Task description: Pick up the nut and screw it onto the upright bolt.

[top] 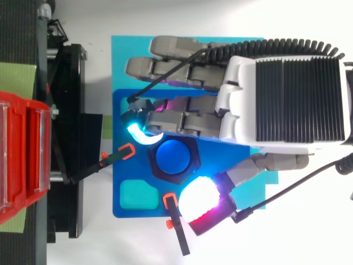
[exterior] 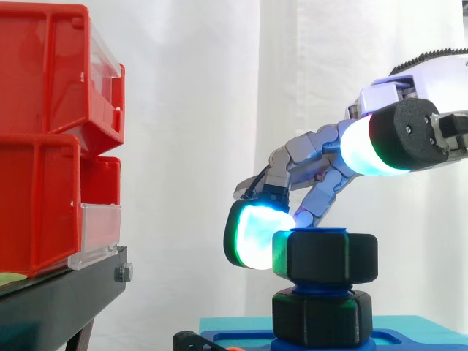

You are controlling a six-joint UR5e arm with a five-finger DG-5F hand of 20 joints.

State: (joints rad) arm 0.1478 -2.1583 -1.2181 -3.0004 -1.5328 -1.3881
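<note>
Seating looks done, so spinning it down is the step in hand, I'd judge.

Side view: nut sits at the top of the bolt, above a second black nut. Hand curls round it, one glowing pad pressed on the nut's side left of the bolt, thumb apparently raised above it. Keep the nut level, turn in short strokes. Red bins left of the bolt: contents hidden.

Top view: blue base under the bolt, its teal pocket looks bare.
</note>
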